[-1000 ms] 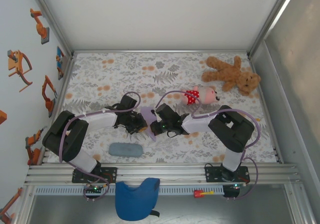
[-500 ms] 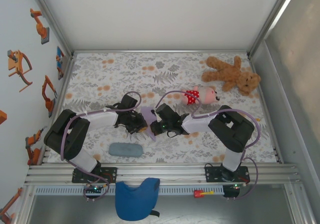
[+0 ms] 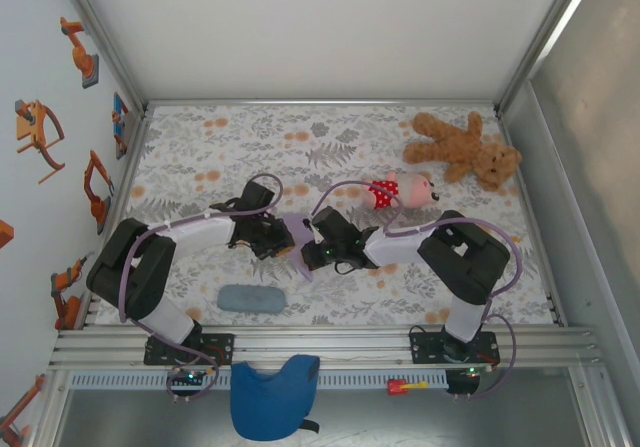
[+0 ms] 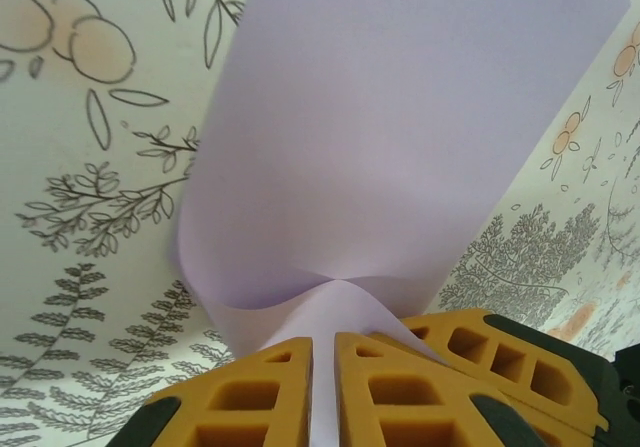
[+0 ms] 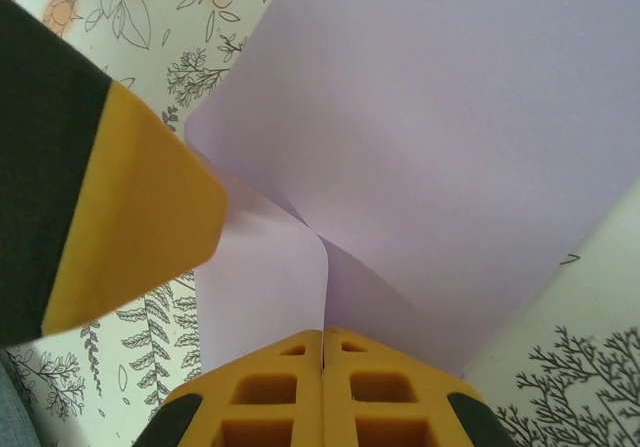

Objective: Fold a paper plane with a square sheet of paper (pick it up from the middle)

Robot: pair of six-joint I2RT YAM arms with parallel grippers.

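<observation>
top external: square sheet of paper [image 3: 296, 235] above mid-table between left gripper [image 3: 280, 239] and right gripper [image 3: 310, 250]; left forearm lies slightly farther back than a second ago, right arm unmoved | left wrist: left gripper [image 4: 322, 367] is slightly open around the sheet's buckled edge | right wrist: right gripper [image 5: 322, 367] clamps its crease, jaws pressed together
</observation>
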